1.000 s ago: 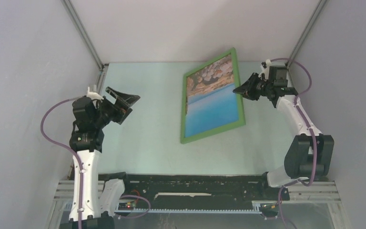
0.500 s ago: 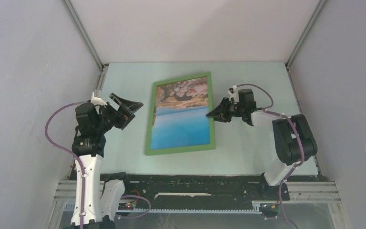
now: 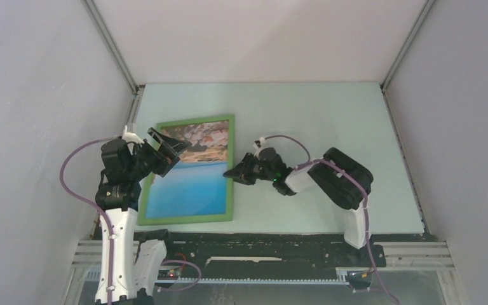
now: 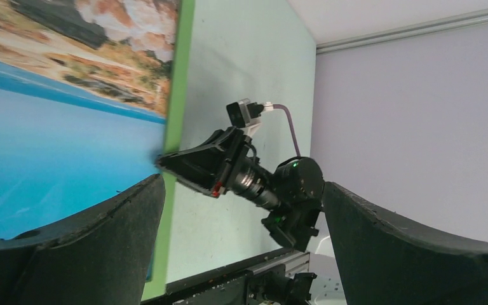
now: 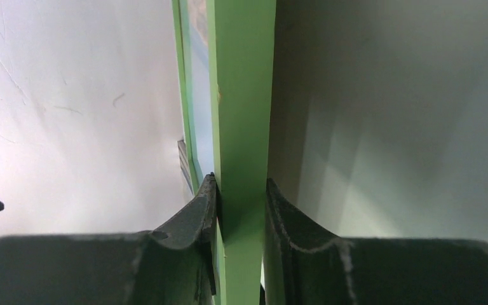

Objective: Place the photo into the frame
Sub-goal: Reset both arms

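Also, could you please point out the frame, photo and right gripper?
frame (image 3: 231,136): top external view, green right edge.
photo (image 3: 187,190): top external view, blue water.
right gripper (image 5: 240,197): right wrist view, between fingertips.

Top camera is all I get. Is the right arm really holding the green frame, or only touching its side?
Observer: Holding it. The right wrist view shows the right gripper with its jaws shut on the frame, one jaw on each face of the green edge.
Operator: The left one looks like it's on the frame's corner. Is it grabbing too?
Observer: No. The left wrist view shows the left gripper with its jaws wide open and nothing between them; the frame lies beyond them, not gripped.
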`<move>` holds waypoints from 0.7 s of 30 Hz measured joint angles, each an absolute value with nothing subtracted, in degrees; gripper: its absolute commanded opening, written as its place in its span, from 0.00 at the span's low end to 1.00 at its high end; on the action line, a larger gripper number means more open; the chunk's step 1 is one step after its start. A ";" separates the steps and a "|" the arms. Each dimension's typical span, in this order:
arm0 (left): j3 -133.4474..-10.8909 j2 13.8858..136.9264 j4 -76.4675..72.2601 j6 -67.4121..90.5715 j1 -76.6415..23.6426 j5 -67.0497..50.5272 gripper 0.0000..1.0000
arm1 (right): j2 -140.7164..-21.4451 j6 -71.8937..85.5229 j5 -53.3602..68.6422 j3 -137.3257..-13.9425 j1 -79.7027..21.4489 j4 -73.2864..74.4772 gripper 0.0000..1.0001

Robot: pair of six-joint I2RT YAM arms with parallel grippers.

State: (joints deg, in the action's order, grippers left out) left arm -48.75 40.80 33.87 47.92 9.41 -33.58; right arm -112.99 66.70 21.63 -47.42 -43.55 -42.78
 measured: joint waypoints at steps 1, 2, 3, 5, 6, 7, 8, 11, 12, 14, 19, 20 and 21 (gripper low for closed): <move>-48.75 40.80 34.13 47.83 9.41 -33.58 1.00 | -113.93 67.92 19.75 -48.27 -45.50 -43.53 0.00; -48.75 40.75 34.35 47.70 9.41 -33.58 1.00 | -115.02 68.88 17.93 -49.60 -47.22 -44.10 0.00; -48.75 40.66 34.68 47.51 9.41 -33.58 1.00 | -115.81 69.41 16.40 -50.83 -48.38 -44.25 0.00; -48.75 40.40 35.07 47.46 9.41 -33.58 1.00 | -116.71 69.54 13.96 -53.12 -49.91 -43.16 0.00; -48.75 40.23 35.24 47.46 9.41 -33.58 1.00 | -116.95 69.34 13.10 -54.63 -50.48 -41.60 0.10; -48.75 40.10 35.33 47.46 9.41 -33.58 1.00 | -117.19 69.12 12.53 -55.99 -50.83 -40.45 0.18; -48.75 39.94 35.38 47.46 9.41 -33.61 1.00 | -117.36 68.86 12.16 -57.12 -51.07 -39.44 0.28; -48.82 39.72 35.57 47.42 9.41 -33.56 1.00 | -117.43 67.90 11.05 -59.27 -51.55 -36.38 0.52; -48.82 39.68 35.73 47.37 9.41 -33.47 1.00 | -117.36 67.20 10.20 -59.59 -51.72 -34.94 0.58; -48.82 39.70 36.12 47.29 9.41 -33.23 1.00 | -116.99 64.53 7.57 -59.77 -52.36 -29.52 0.69; -48.97 39.75 36.67 47.27 9.41 -32.95 1.00 | -112.16 57.06 1.54 -62.54 -54.24 -13.82 0.87; -49.32 39.92 36.91 47.16 9.41 -32.77 1.00 | -110.69 55.46 0.10 -62.83 -54.59 -10.48 0.90; -49.82 40.14 37.04 46.96 9.41 -32.60 1.00 | -108.86 53.82 -1.41 -62.87 -54.92 -6.81 0.93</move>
State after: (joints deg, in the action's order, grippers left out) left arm -49.82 40.14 37.04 46.96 9.41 -32.60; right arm -108.86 53.82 -1.41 -62.87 -54.92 -6.81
